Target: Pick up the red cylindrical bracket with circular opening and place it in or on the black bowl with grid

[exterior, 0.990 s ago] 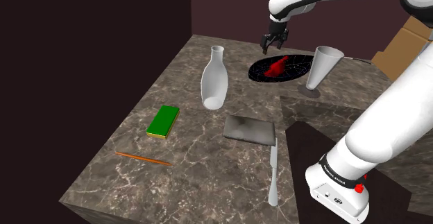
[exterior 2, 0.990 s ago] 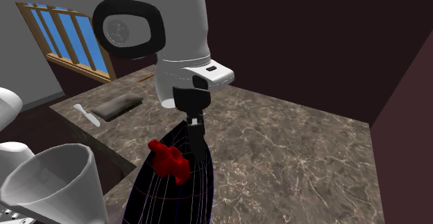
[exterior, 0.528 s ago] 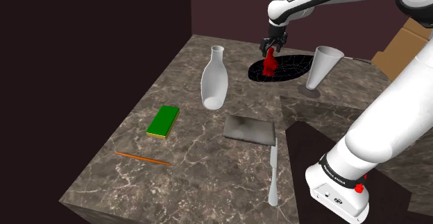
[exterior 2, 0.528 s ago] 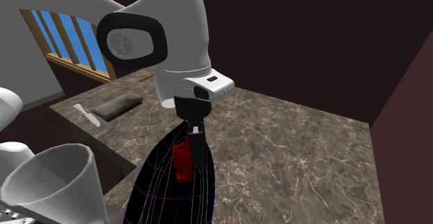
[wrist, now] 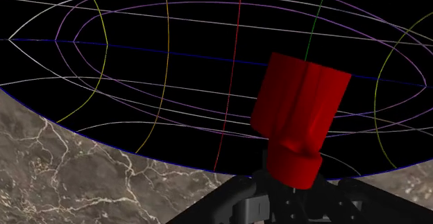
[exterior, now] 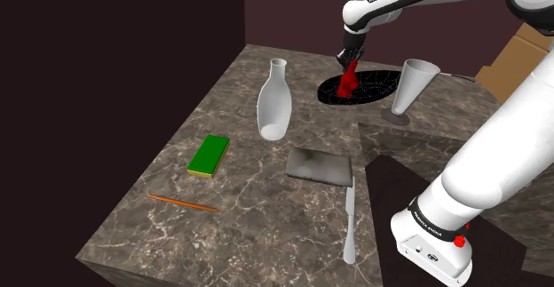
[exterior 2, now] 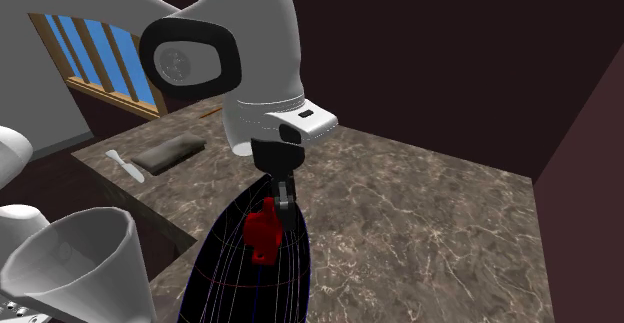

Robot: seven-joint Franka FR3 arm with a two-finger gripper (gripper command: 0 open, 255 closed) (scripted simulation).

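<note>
Well, the all-black two-finger gripper (exterior: 348, 62) is pinched shut on the top end of the red cylindrical bracket (exterior: 347, 82). It hangs lengthwise straight down from the fingers, right over the black grid-lined bowl (exterior: 377, 87), towards its near rim.

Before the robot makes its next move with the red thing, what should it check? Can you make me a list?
1. Grip: the gripper looks shut on the near end of the red bracket. Ok.
2. Over the target: the bracket hangs above the black bowl, inside its rim. Ok.
3. Bracket touching the bowl's floor: cannot tell.
4. Goblet: upright beside the bowl, apart from the gripper. Ok.
5. White vase: upright on the bowl's other side, well apart from it. Ok.
</note>
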